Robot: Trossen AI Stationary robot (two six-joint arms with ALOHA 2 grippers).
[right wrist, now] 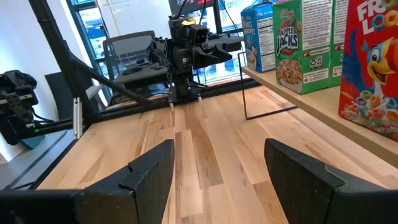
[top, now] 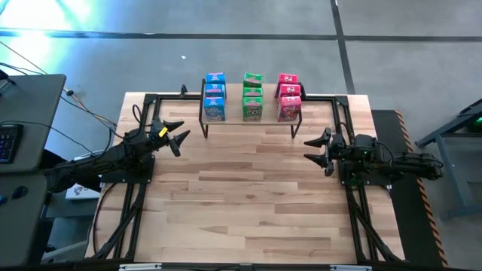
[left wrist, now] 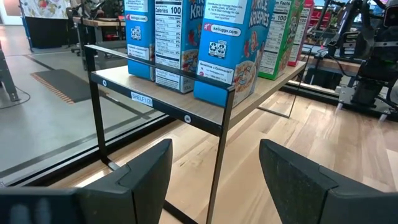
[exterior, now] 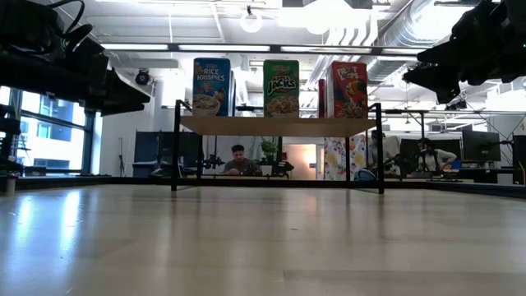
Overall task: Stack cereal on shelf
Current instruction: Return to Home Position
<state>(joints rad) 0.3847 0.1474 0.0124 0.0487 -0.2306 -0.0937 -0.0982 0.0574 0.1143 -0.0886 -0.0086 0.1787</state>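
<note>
The shelf point(top: 251, 120) stands at the table's far edge on thin black legs. On its plank stand three rows of cereal boxes: blue point(top: 215, 96), green point(top: 252, 96) and pink-red point(top: 288, 96), upright on their bases. The low view shows the front blue point(exterior: 211, 86), green point(exterior: 281, 88) and red point(exterior: 348, 90) boxes side by side. My left gripper point(top: 179, 137) hovers open left of the shelf, above the table. My right gripper point(top: 317, 150) hovers open right of the shelf. Neither touches anything.
Bare wooden tabletop point(top: 248, 203) spreads in front of the shelf between both arms. Black frame rails point(top: 132, 211) run along the table's left and right sides. A desk with a keyboard point(top: 7, 139) sits off the left edge. People sit at desks in the room beyond.
</note>
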